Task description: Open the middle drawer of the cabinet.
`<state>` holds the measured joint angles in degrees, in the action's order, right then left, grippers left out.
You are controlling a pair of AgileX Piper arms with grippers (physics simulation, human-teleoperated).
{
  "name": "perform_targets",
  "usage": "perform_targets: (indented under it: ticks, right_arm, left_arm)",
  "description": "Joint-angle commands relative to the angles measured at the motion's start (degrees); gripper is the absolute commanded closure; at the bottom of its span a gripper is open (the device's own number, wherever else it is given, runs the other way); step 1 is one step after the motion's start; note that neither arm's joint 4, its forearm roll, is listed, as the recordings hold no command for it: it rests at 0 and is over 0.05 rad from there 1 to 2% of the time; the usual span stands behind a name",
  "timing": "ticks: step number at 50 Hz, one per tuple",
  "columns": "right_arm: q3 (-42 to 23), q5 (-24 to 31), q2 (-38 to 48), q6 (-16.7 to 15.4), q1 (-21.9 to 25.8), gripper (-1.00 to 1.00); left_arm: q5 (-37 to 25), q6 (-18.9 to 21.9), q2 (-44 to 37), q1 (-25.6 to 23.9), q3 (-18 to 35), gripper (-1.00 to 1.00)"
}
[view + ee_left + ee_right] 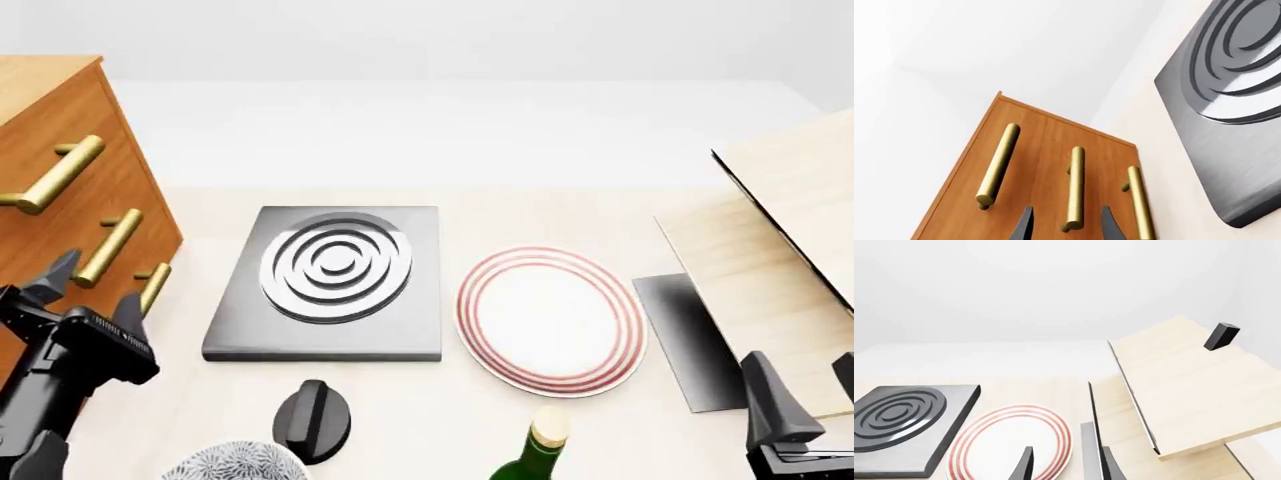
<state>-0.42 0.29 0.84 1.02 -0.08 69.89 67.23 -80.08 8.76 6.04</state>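
- The cabinet (67, 190) stands at the far left of the tabletop (534, 150), its three drawer fronts turned toward the right and near side.
- All three drawers look shut, their fronts flush in the left wrist view.
- The middle drawer (127, 215) sits between the other two; its brass handle (107, 247) is the second of three bars.
- The left gripper (91, 297) hovers just in front of the cabinet's lower part, fingers (56, 272) spread apart and holding nothing.
- In the left wrist view the finger tips (1023, 225) stand to either side of the middle handle (1075, 187), with the bar in the gap; whether they touch it cannot be told.
- The right gripper (805, 390) hangs at the near right edge, well apart from the cabinet, its fingers (767, 395) parted and empty.
- A grey hob (334, 280) with raised rings lies just right of the cabinet.
- A white plate (550, 318) with red rings lies right of the hob.
- Pale boards (781, 250) lean at the far right, with a dark slab (683, 340) beside them.
- Along the near edge sit a black knob (312, 420), a green bottle (531, 455) and a grey speckled thing (234, 463).
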Motion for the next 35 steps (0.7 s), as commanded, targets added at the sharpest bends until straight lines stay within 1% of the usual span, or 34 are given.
perform_targets:
  ticks: [1,8,20,26,27,35]
  right_arm:
    - [0.00,0.00,0.00,0.01,0.00,-1.00]
    - [0.00,0.00,0.00,0.00,0.01,-1.00]
    - [0.00,0.00,-0.01,0.00,0.00,-1.00]
    - [0.00,0.00,-0.01,0.01,-0.01,-1.00]
    - [0.00,0.00,0.01,0.00,0.01,-1.00]
    - [0.00,-0.01,0.01,0.00,0.01,-1.00]
  left_arm:
    - [0.01,1.18,-4.56,0.30,4.44,-1.00]
    - [0.01,1.17,-8.77,0.64,7.30,-1.00]
    - [0.01,1.85,-12.99,0.90,10.42,-1.00]
    - [0.01,1.40,-13.93,1.52,10.57,-1.00]
    - [0.01,1.45,-17.12,2.88,11.37,-1.00]
    - [0.01,1.77,-18.53,3.42,12.06,-1.00]
